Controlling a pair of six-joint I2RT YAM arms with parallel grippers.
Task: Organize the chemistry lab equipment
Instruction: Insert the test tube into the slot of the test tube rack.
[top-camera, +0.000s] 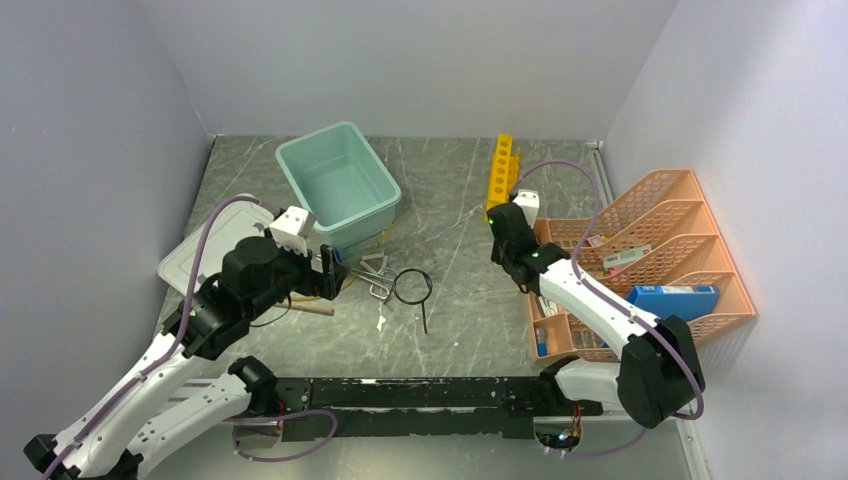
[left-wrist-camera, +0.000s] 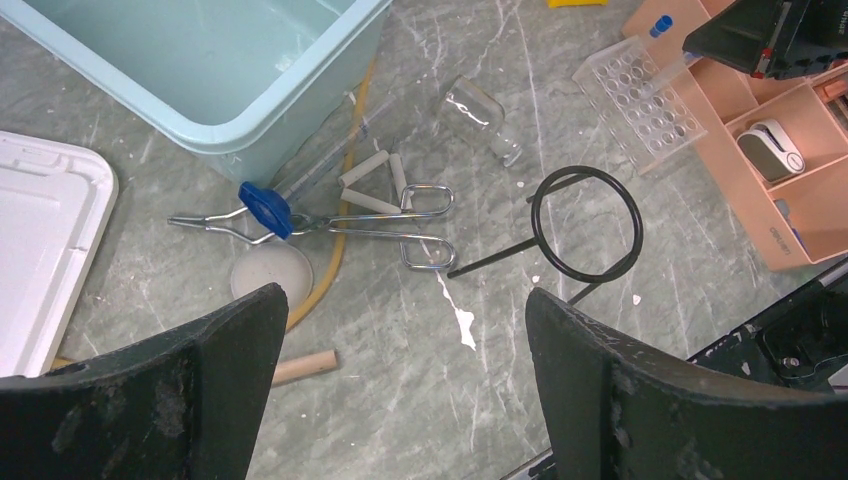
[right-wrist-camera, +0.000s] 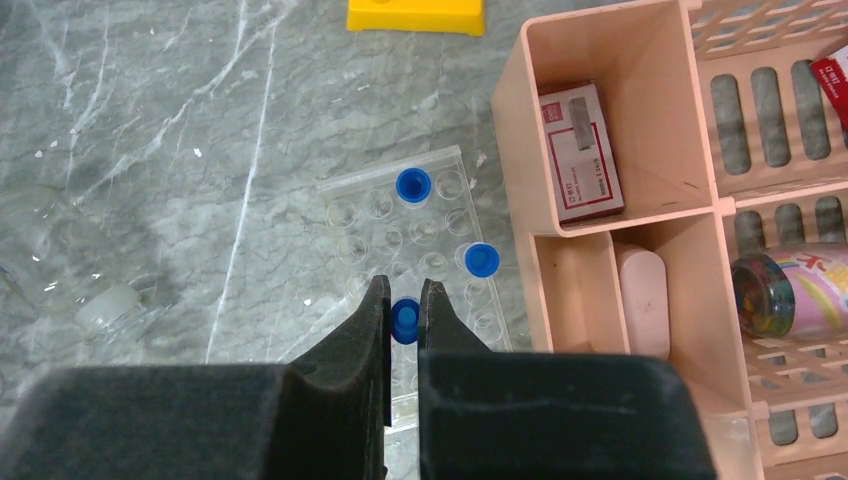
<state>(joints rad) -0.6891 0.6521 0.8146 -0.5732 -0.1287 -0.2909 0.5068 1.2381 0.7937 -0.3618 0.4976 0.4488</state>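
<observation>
In the right wrist view my right gripper (right-wrist-camera: 405, 312) is shut on a small blue-capped tube (right-wrist-camera: 405, 322), held over a clear holed rack (right-wrist-camera: 372, 218). Two more blue-capped tubes (right-wrist-camera: 413, 185) stand in that rack. My left gripper (left-wrist-camera: 405, 310) hangs open above bare table. Just beyond it lie a black wire ring stand (left-wrist-camera: 585, 225), silver metal tongs (left-wrist-camera: 400, 215), a tan hose (left-wrist-camera: 330, 262) and a wooden stick (left-wrist-camera: 305, 367). The yellow test-tube rack (top-camera: 503, 172) lies at the back.
A pale teal tub (top-camera: 340, 185) stands at the back left, its white lid (top-camera: 205, 255) beside my left arm. The orange mesh organiser (top-camera: 650, 260) fills the right side. A clear glass bottle (left-wrist-camera: 480, 115) lies on its side near the ring stand.
</observation>
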